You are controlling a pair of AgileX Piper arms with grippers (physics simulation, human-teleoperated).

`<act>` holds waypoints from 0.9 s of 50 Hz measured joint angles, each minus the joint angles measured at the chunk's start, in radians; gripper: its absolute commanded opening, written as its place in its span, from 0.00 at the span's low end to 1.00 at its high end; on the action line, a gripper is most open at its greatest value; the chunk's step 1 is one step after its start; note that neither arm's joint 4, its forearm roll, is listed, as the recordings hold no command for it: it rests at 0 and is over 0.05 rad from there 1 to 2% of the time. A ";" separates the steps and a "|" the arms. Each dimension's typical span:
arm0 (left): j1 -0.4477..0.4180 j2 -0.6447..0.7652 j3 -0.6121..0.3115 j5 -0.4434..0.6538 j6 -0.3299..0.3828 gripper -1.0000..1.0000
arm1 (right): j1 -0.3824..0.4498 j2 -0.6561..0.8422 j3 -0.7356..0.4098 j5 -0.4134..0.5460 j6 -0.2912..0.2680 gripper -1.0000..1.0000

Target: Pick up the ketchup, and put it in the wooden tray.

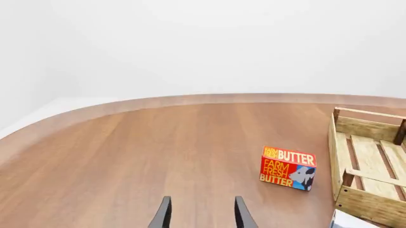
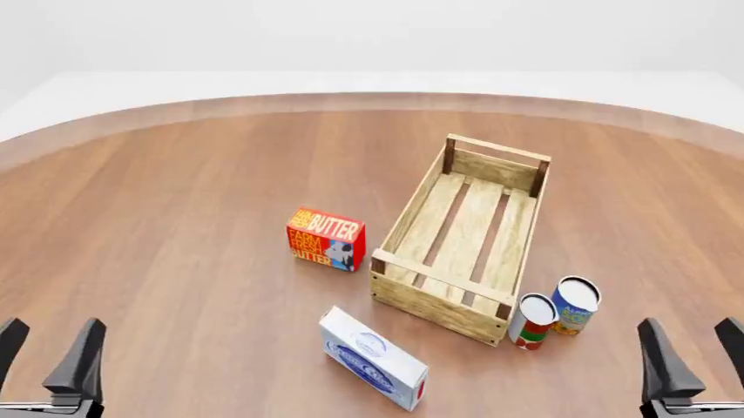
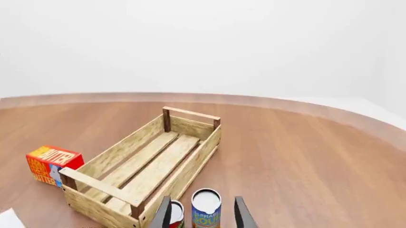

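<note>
Wooden tray (image 2: 465,239) holds nothing (ketchup unseen); 2 cans (image 2: 555,309) beside it.

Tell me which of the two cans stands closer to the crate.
The red-and-white can, right beside the crate's near corner; the blue can stands on its far side.

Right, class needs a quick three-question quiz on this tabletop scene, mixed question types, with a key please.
1. True or false: a can stands inside the wooden tray.
2. In the front view, the butter box sits: A) left of the tray, apart from it; B) right of the tray; C) inside the tray.
3. Fill in: the left gripper and the right gripper both have their jaws ____.

Key: 1 false, the tray holds nothing; 2 A; 3 open.
</note>
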 measured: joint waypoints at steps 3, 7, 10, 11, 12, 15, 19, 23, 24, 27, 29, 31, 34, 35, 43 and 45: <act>0.000 0.000 0.000 0.000 0.000 1.00 | 0.003 0.015 -0.001 -0.006 -0.008 1.00; 0.000 0.000 0.000 0.000 0.000 1.00 | 0.005 0.091 -0.002 -0.054 -0.024 1.00; 0.000 0.000 0.000 0.000 0.000 1.00 | 0.013 0.152 -0.003 -0.093 -0.033 1.00; 0.000 0.000 0.000 0.000 0.000 1.00 | 0.015 0.170 -0.003 -0.104 -0.034 1.00; 0.000 0.000 0.000 0.000 0.000 1.00 | 0.019 0.186 -0.003 -0.115 -0.035 1.00; 0.000 0.000 0.000 0.000 0.000 1.00 | 0.025 0.243 -0.007 -0.145 -0.036 1.00; 0.000 0.000 0.000 0.000 0.000 1.00 | 0.047 0.316 -0.023 -0.165 -0.036 1.00; 0.000 0.000 0.000 0.000 0.000 1.00 | 0.078 0.381 -0.051 -0.166 -0.037 1.00; 0.000 0.000 0.000 0.000 0.000 1.00 | 0.087 0.399 -0.060 -0.165 -0.037 1.00; 0.000 0.000 0.000 0.000 0.000 1.00 | 0.132 0.453 -0.087 -0.162 -0.025 1.00; 0.000 0.000 0.000 0.000 0.000 1.00 | 0.166 0.482 -0.106 -0.153 -0.014 1.00; 0.000 0.000 0.000 0.000 0.000 1.00 | 0.195 0.510 -0.126 -0.144 -0.008 1.00; 0.000 0.000 0.000 0.000 0.000 1.00 | 0.240 0.549 -0.154 -0.132 0.001 1.00; 0.000 0.000 0.000 0.000 0.000 1.00 | 0.255 0.562 -0.164 -0.128 0.004 1.00; 0.000 0.000 0.000 0.000 0.000 1.00 | 0.368 0.644 -0.245 -0.085 0.012 1.00; 0.000 0.000 0.000 0.000 0.000 1.00 | 0.396 0.664 -0.266 -0.075 0.014 1.00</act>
